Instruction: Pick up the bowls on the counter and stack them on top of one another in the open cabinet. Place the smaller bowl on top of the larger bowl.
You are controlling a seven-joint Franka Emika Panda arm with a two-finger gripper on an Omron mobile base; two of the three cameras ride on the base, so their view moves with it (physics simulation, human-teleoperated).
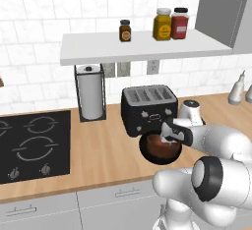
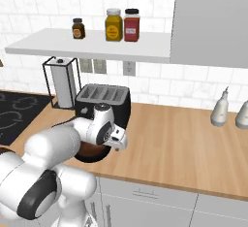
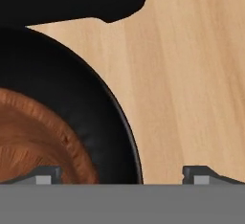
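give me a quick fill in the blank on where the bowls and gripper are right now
1. The brown wooden bowl sits inside the ____ bowl.
2. Both bowls rest on the counter in front of the ____.
3. The shelf holds ____ jars.
4. The gripper straddles the black bowl's rim with its jaws ____.

Missing words: black; toaster; three; open
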